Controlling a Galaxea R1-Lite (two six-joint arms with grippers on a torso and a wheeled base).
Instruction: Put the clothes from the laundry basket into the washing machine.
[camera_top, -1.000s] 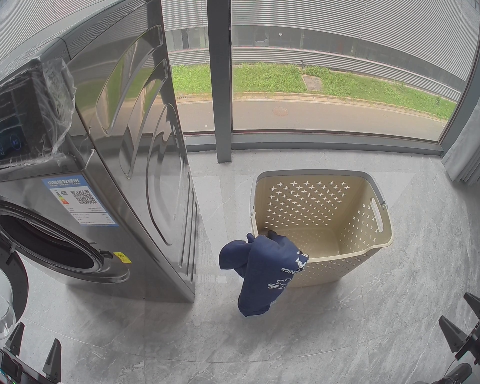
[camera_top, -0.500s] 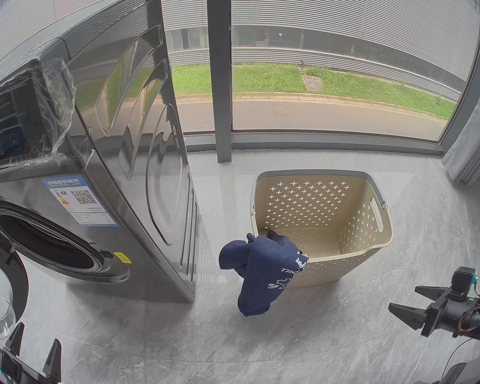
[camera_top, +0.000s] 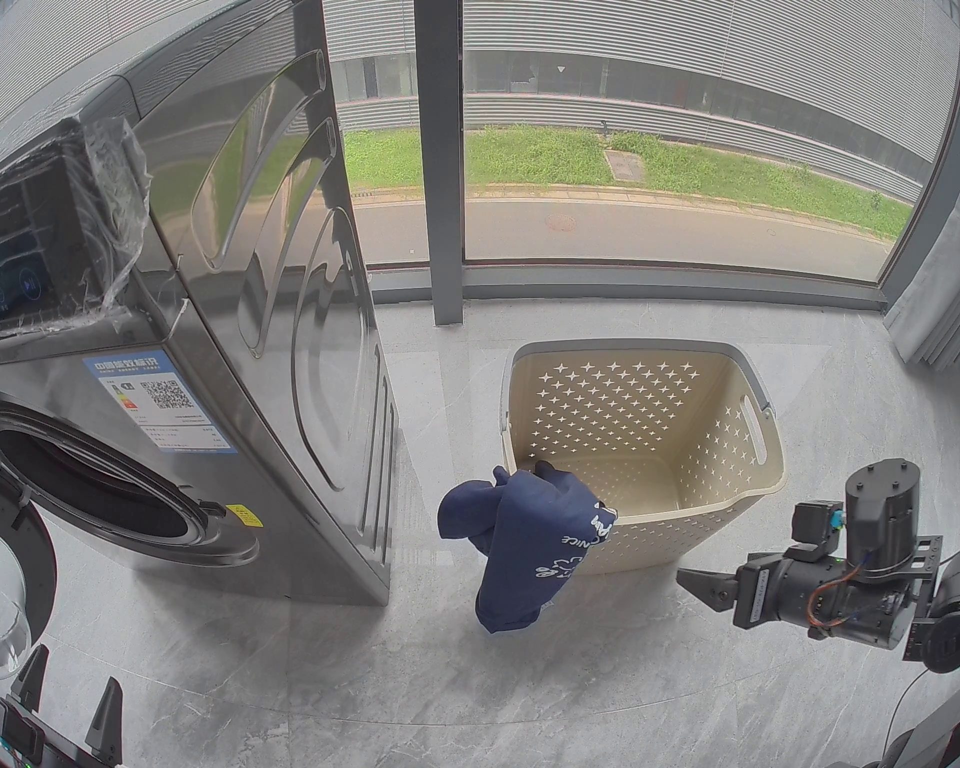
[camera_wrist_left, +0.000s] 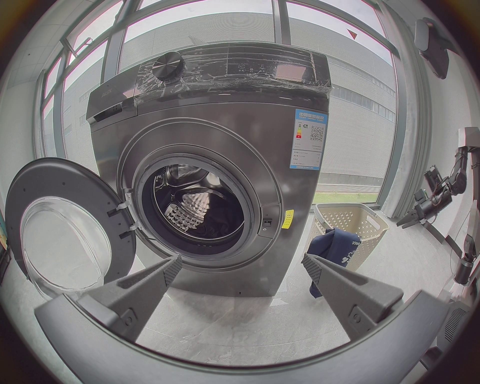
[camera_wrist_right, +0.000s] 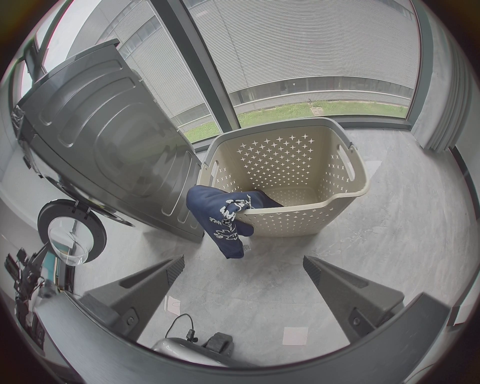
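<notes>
Head view: the washing machine (camera_top: 250, 350) stands on the robot's left with its round door (camera_top: 18, 590) swung wide, so the mouth is free for loading. The beige laundry basket (camera_top: 640, 348) sits on the grey floor (camera_top: 400, 670) just beside the machine's side panel, in front of the window (camera_top: 650, 150). A navy garment (camera_top: 530, 545) with white print is draped over the basket's near corner, part inside and most hanging outside nearly to the floor. That overhang is probably the easiest place to pinch it. The right gripper (camera_top: 705, 588) is tilted steeply downward, on the garment's right but well apart from it. This looks like the approach for a first pick. The left gripper (camera_top: 68, 695) sits low near the machine's front, fingers apart and empty.

Left wrist view: the left gripper's jaws are spread wide with nothing between them, framing the steel drum (camera_wrist_left: 197, 205). No clothes show in the part of the drum that can be seen, so loading seems not yet begun. This arm appears parked clear of the opening. The basket and garment lie beyond the machine's corner.

Right wrist view: the right gripper's jaws are likewise wide apart and empty. The hanging garment is roughly centred ahead of them, which suggests the arm is lined up on the cloth, not the basket wall. No other clothing shows inside the basket.
</notes>
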